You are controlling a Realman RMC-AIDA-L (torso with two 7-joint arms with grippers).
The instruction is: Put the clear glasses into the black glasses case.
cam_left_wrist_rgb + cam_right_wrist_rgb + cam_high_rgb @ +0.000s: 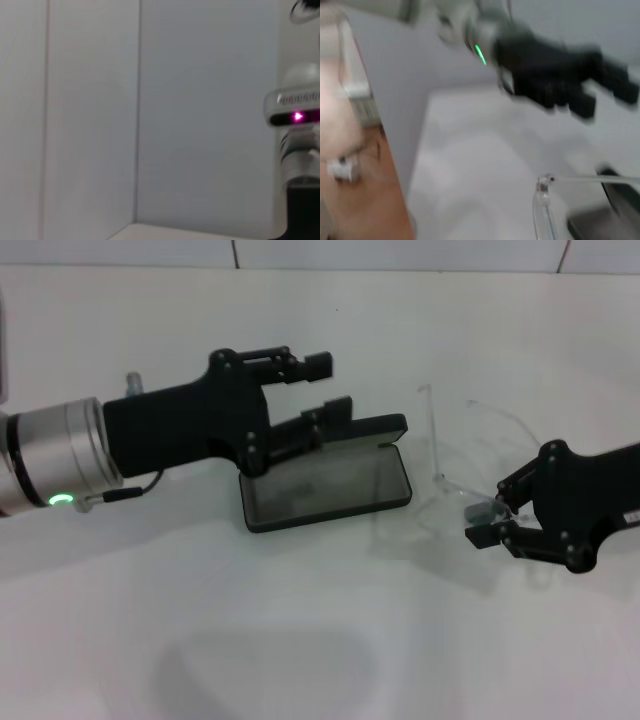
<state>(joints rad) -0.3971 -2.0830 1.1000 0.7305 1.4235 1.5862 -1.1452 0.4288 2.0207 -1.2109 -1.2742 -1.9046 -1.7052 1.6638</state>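
Observation:
The black glasses case (pixel 325 490) lies open in the middle of the table, grey lining up, its lid (pixel 350 430) raised at the back. My left gripper (pixel 325 385) reaches in from the left, open, with its lower finger (pixel 328 412) well above the lid. The clear glasses (pixel 450 455) hang tilted just to the right of the case, one arm pointing up. My right gripper (pixel 487 523) is shut on their lower edge. The right wrist view shows a clear glasses arm (pixel 542 200), a corner of the case (pixel 600 220) and the left gripper (pixel 560 80) beyond.
The white table (pixel 300 640) spreads around the case, with a tiled wall behind it. The left wrist view shows only wall panels and a grey robot part (pixel 297 115) with a magenta light.

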